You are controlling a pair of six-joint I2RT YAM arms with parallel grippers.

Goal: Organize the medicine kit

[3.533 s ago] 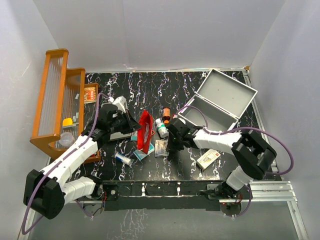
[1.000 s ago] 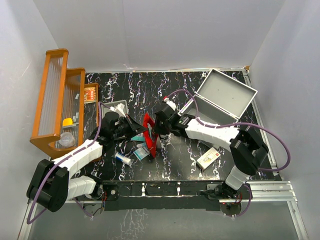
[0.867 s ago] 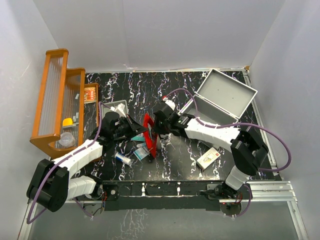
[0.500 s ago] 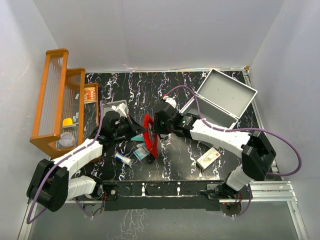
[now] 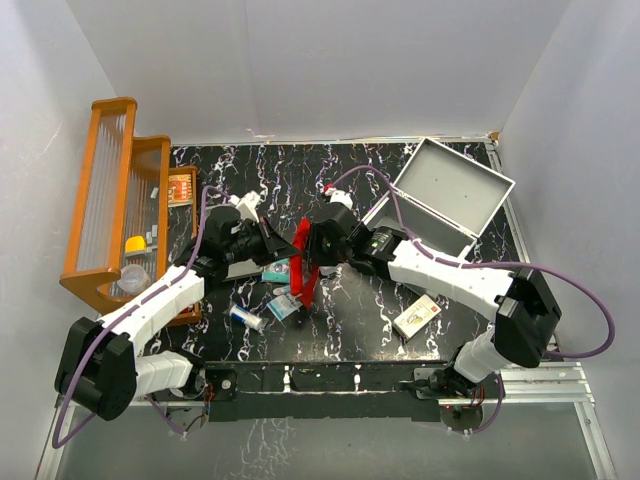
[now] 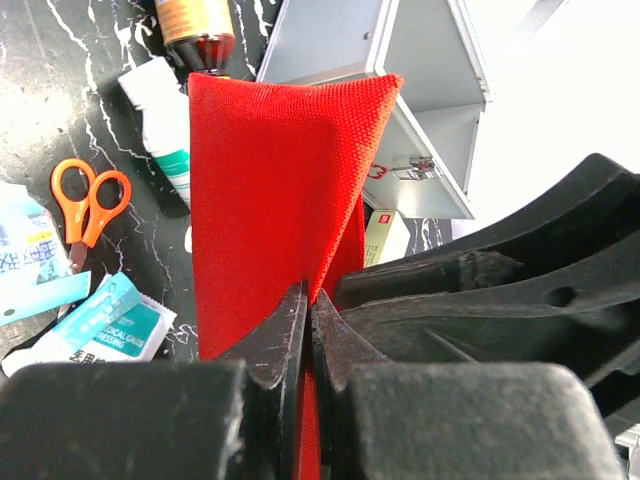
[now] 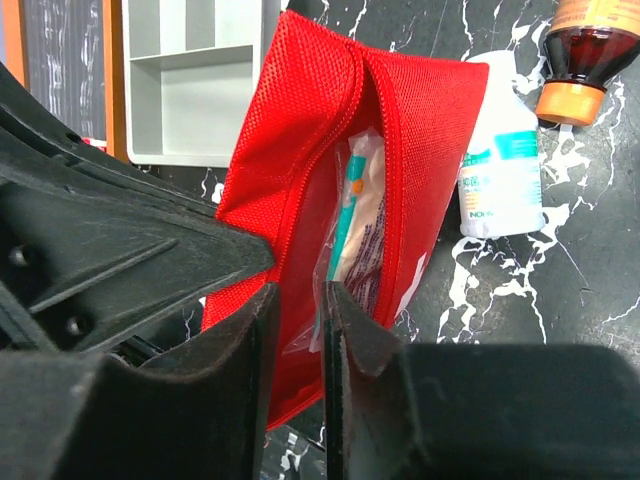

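Note:
The medicine kit (image 5: 440, 200) is a light-grey metal case standing with its lid up at the back right, also in the left wrist view (image 6: 400, 80). A red pouch (image 5: 304, 265) is held up over mid-table between both grippers. My left gripper (image 5: 289, 252) is shut on the pouch's fabric edge (image 6: 270, 200), jaws pinched together (image 6: 308, 310). My right gripper (image 5: 314, 245) sits at the pouch's open mouth (image 7: 300, 180), jaws a narrow gap apart (image 7: 298, 300). A clear packet (image 7: 355, 220) lies inside the pouch just beyond them.
A white bottle (image 7: 500, 170) and a brown bottle (image 7: 590, 50) lie behind the pouch. Orange scissors (image 6: 90, 200) and teal sachets (image 6: 90, 325) lie to its left. A grey tray (image 7: 190, 90), a wooden rack (image 5: 110, 200) and a white box (image 5: 417, 317) are around.
The right jaws have parted slightly at the pouch mouth. The left gripper has shifted slightly to the right with the pouch edge, and the pouch now hangs more upright.

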